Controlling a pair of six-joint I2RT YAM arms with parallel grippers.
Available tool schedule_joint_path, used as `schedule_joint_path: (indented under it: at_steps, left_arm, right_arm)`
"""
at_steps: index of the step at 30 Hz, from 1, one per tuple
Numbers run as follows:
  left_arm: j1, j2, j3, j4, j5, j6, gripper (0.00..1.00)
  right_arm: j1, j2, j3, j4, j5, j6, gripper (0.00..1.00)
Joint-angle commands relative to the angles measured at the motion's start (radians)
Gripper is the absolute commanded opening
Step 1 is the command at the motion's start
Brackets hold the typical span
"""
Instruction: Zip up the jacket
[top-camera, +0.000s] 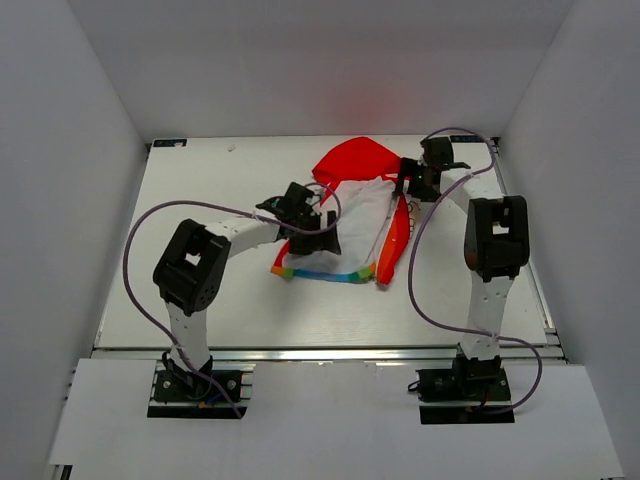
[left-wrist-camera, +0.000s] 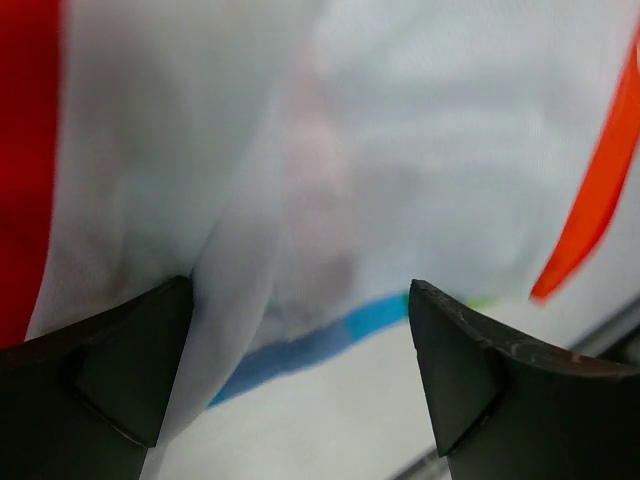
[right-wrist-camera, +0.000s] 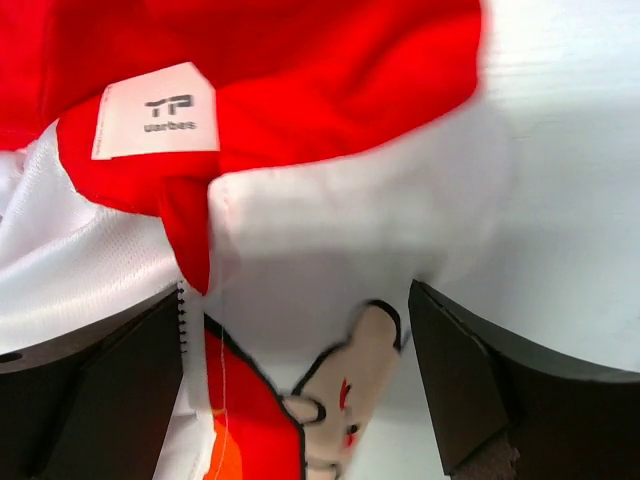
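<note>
**A:** Top view: we see the jacket lying open mid-tabletop, red hood at the far end, striped hem nearest us.

**B:** Left claw sits over its left edge, right claw by the collar.

**A:** Left wrist: fingers spread apart over white fabric, a fold touching one finger.

**B:** Right wrist: fingers also spread wide, above the collar. We note a white label on the red.

Light: bright, even, overhead; faint soft shadows on flat white bench; red glow on pale back wall | top view: sharp | left wrist: small red-hooded white fabric jacket badly defocused, dark jaws crisper | right wrist: white sewn label legible, red cloth's right edge smeared
</note>
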Motion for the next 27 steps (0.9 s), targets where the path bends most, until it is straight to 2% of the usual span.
schedule_joint_path:
  at_steps: [1, 3, 4, 6, 7, 9, 11, 13, 18, 20, 26, 27]
  left_arm:
    - [-0.068, -0.154, -0.021, -0.069, 0.01, -0.023, 0.98]
    - [-0.066, -0.214, -0.015, -0.105, -0.036, -0.033, 0.98]
    - [-0.066, -0.269, -0.003, -0.122, -0.094, -0.038, 0.98]
    - [-0.066, -0.319, 0.002, -0.178, -0.151, -0.061, 0.98]
    - [-0.066, -0.367, 0.0, -0.197, -0.179, -0.07, 0.98]
    - [-0.062, -0.407, -0.009, -0.266, -0.254, -0.121, 0.98]
    - [-0.051, -0.458, -0.047, -0.318, -0.329, -0.151, 0.98]
    - [-0.017, -0.481, -0.088, -0.336, -0.331, -0.176, 0.98]
    - [0.041, -0.49, -0.234, -0.366, -0.363, -0.247, 0.98]
    - [0.041, -0.478, -0.257, -0.352, -0.378, -0.265, 0.98]
    - [0.041, -0.392, -0.27, -0.315, -0.414, -0.3, 0.93]
    - [0.041, -0.365, -0.265, -0.309, -0.406, -0.3, 0.91]
  right_arm:
    - [-0.003, -0.119, 0.036, -0.129, -0.055, -0.11, 0.89]
    - [0.017, -0.215, -0.05, -0.117, -0.072, -0.12, 0.89]
    - [0.029, -0.33, -0.156, -0.104, -0.037, -0.122, 0.89]
    - [0.09, -0.444, -0.269, -0.075, 0.017, -0.13, 0.89]
    - [0.118, -0.542, -0.365, -0.067, 0.102, -0.124, 0.89]
    - [0.203, -0.619, -0.435, -0.118, 0.13, -0.104, 0.89]
    - [0.244, -0.687, -0.504, -0.17, 0.124, -0.001, 0.89]
    - [0.319, -0.734, -0.561, -0.173, 0.14, 0.036, 0.89]
    - [0.486, -0.761, -0.647, -0.228, 0.268, 0.162, 0.89]
    - [0.495, -0.759, -0.671, -0.224, 0.296, 0.215, 0.88]
    - [0.497, -0.701, -0.716, -0.141, 0.308, 0.254, 0.75]
    - [0.497, -0.692, -0.717, -0.136, 0.316, 0.272, 0.65]
